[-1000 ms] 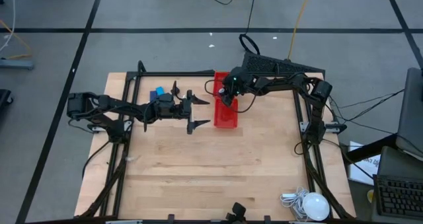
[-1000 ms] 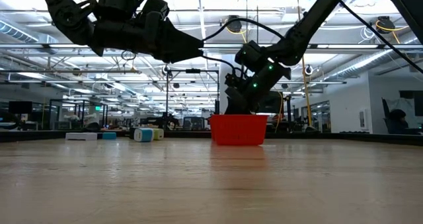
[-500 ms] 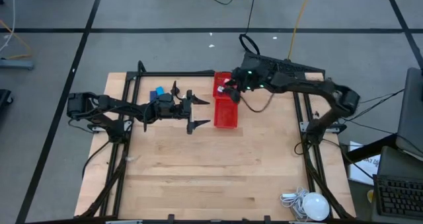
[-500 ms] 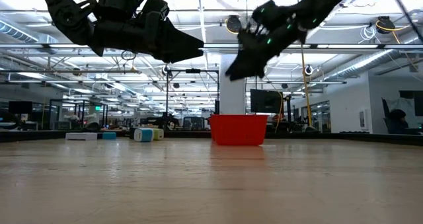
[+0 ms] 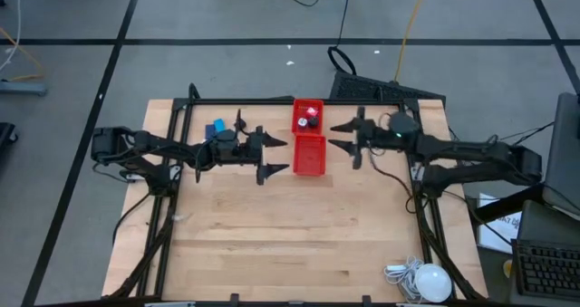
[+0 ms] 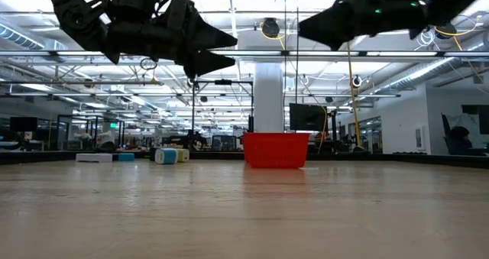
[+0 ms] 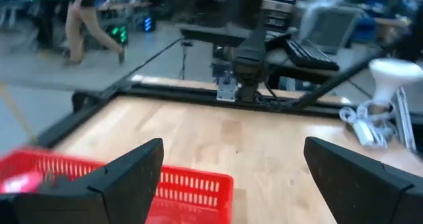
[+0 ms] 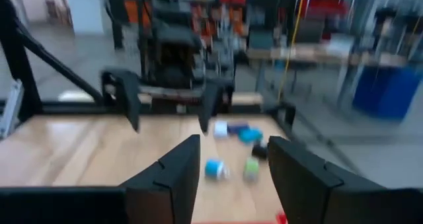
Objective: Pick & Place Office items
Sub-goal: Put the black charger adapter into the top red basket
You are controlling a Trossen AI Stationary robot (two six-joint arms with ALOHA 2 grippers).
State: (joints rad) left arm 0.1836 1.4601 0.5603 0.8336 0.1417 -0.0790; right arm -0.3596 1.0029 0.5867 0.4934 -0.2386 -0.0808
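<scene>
The wooden bench [image 5: 290, 225] fills the centre of the high view, with the long red tray [image 5: 309, 137] lying near its upper edge, just right of middle. The left arm reaches in from the left of the frame, and its left claw [image 5: 275, 155] hangs just left of the tray with the fingers spread wide apart, holding nothing. The right arm comes in from the right, and its right claw [image 5: 338, 137] sits just right of the tray, fingers likewise apart and empty. At the lower right corner stands a white round lamp [image 5: 432, 283] with its cord. Small office items [image 5: 310, 117] lie in the tray's upper compartment, and a blue piece [image 5: 216, 127] rests on the bench at upper left.
</scene>
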